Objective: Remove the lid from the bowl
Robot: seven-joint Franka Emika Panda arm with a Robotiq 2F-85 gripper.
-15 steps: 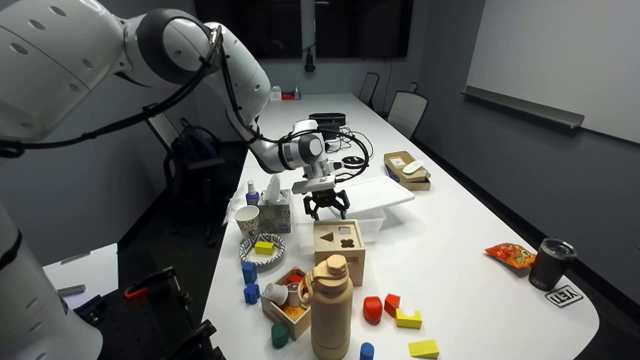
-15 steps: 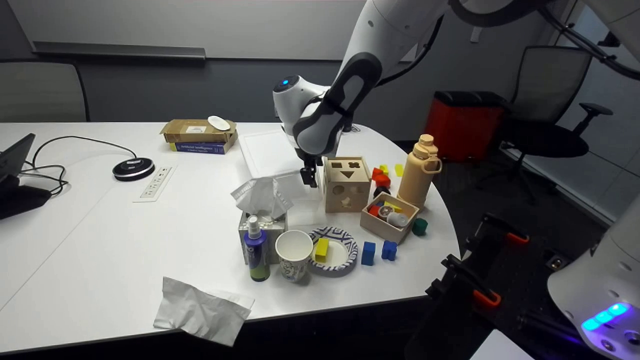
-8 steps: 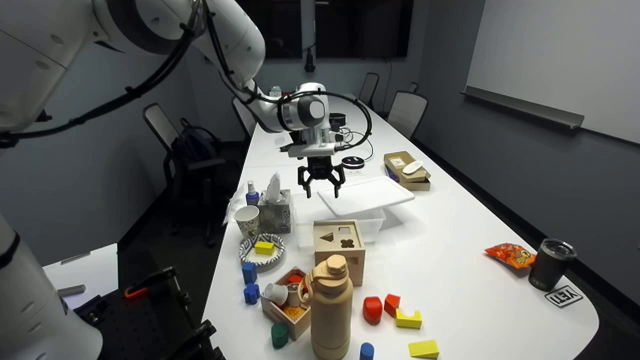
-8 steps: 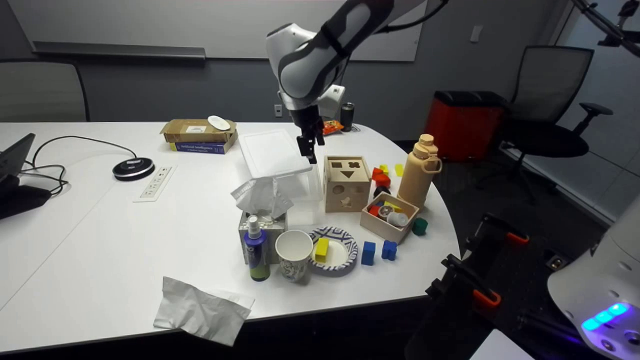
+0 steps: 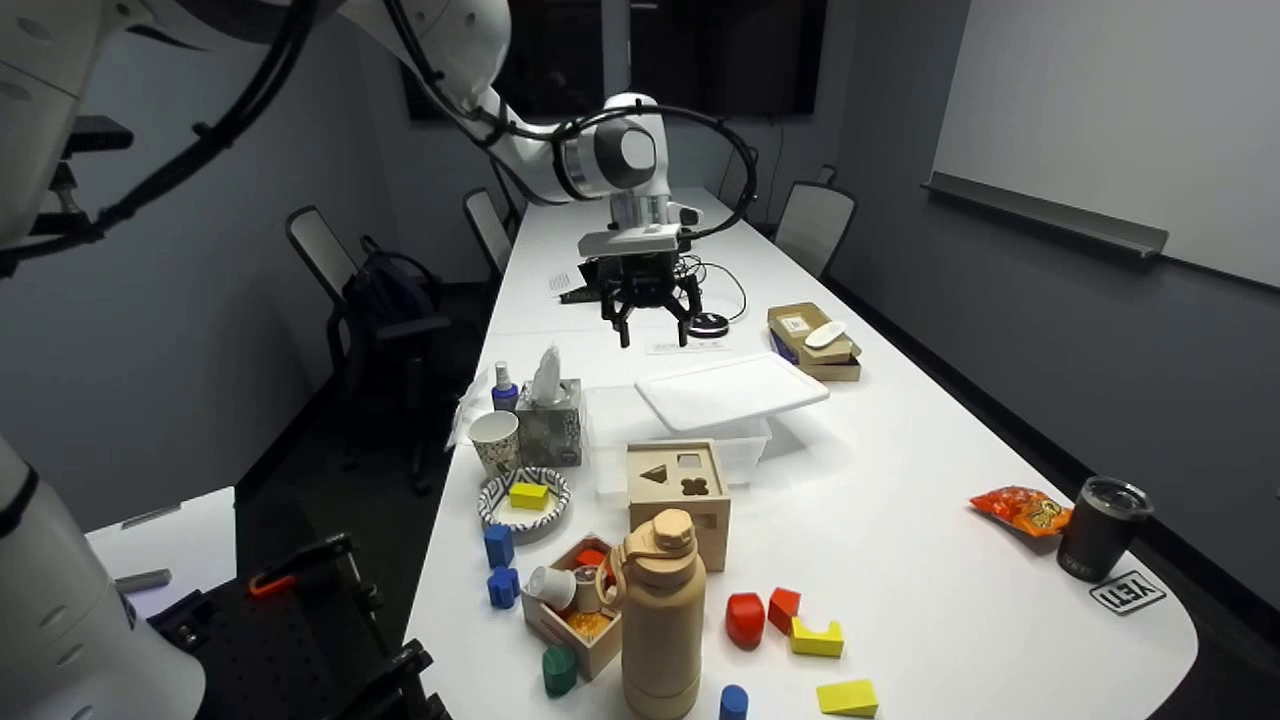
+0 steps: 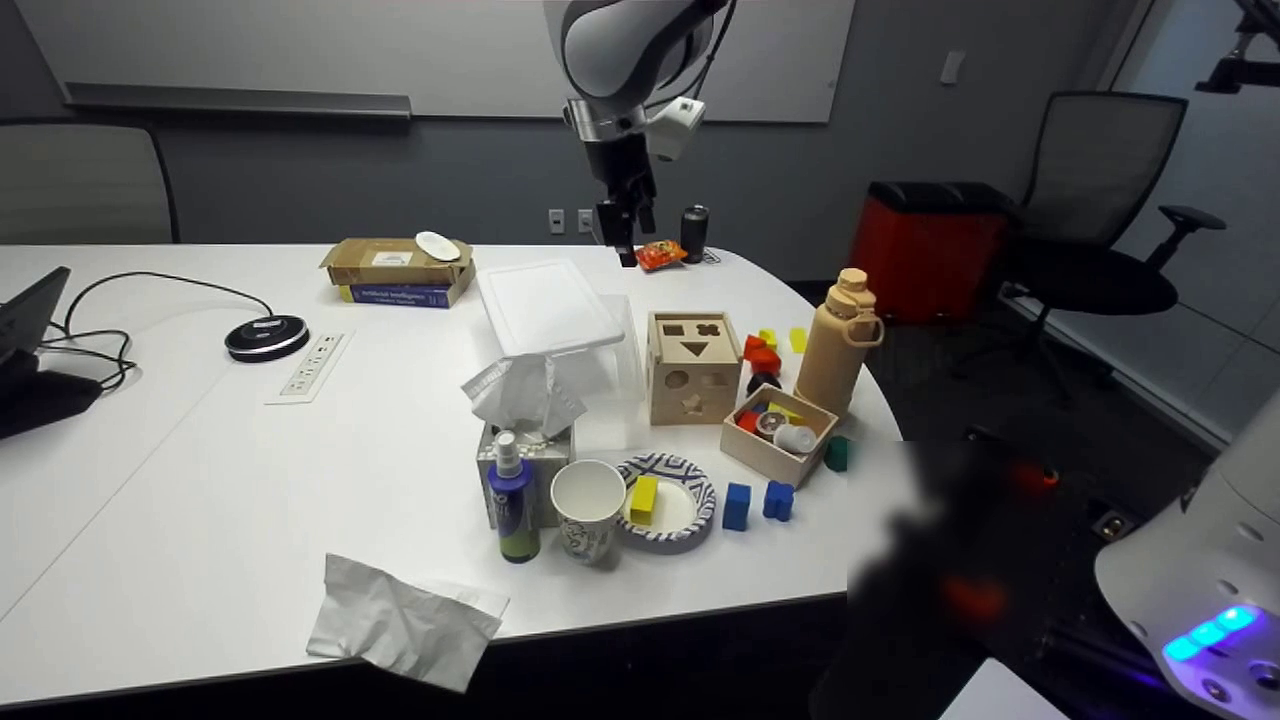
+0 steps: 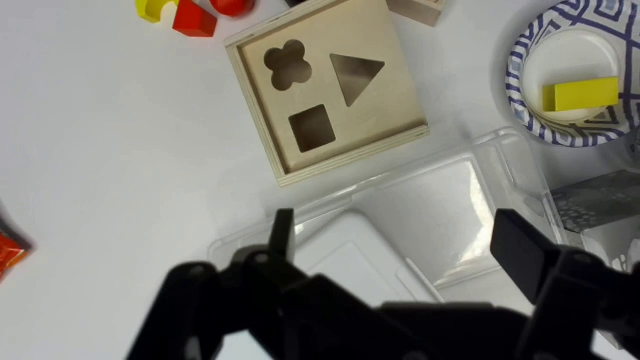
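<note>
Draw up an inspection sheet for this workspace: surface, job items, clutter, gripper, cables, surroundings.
Surface: white table; crumpled white sheet overhangs its edge.
Job's things: white lid rests askew over part of the clear plastic container.
Clutter: wooden shape-sorter box close beside the container; tissue box, spray bottle, paper cup, patterned plate holding a yellow block, peach water bottle, snack bag, black tumbler.
Grippers: single gripper open above the table; nothing seen in its grasp.
Cables: black cable loops out from the robot arm; another cable runs over the table to what looks like a speakerphone.
Surroundings: whiteboard, mesh office chairs, red bin with a black top.
</note>
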